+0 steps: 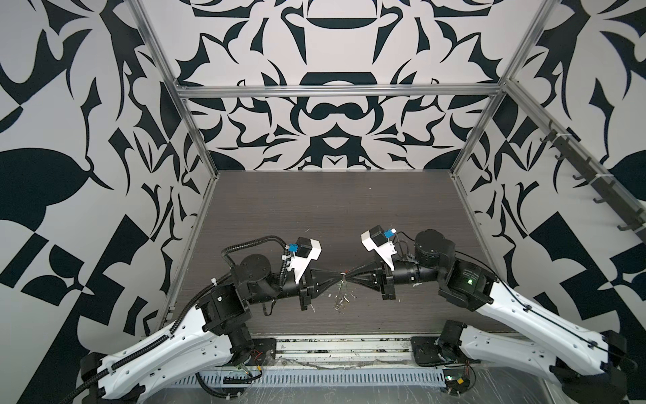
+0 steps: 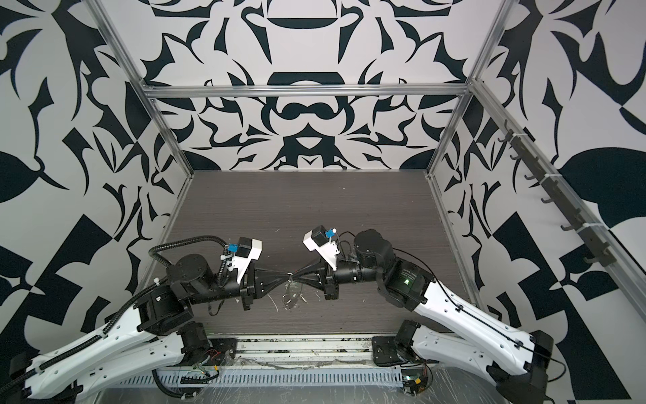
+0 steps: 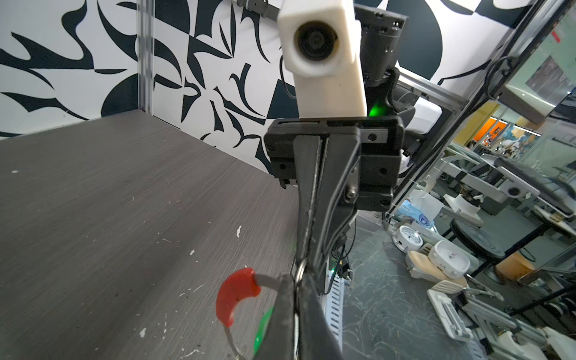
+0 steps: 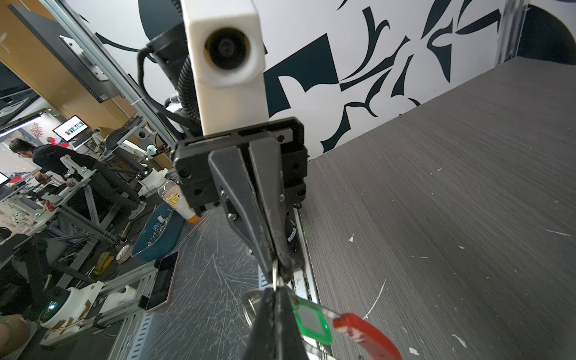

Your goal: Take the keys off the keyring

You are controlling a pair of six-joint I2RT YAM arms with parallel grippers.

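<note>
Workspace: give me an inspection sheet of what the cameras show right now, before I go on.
Surface: grey wood-grain table, scuffed.
Job's things: keyring with red sleeve hangs from the pincer tips; keys, green tag showing, dangle with it.
Clutter: white flecks scattered on the table.
Pincers: left pincer and right pincer both shut, tip to tip, on a small split ring.
Cables: black corrugated conduit loops over the left arm.
Surroundings: black-and-white patterned walls, aluminium frame, hook rail on the right.

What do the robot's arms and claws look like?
The left arm and right arm have white shells and black joints. Ribbed black hose runs along the left; a green light glows on the right. The left claw and right claw are tapering black wedges.
</note>
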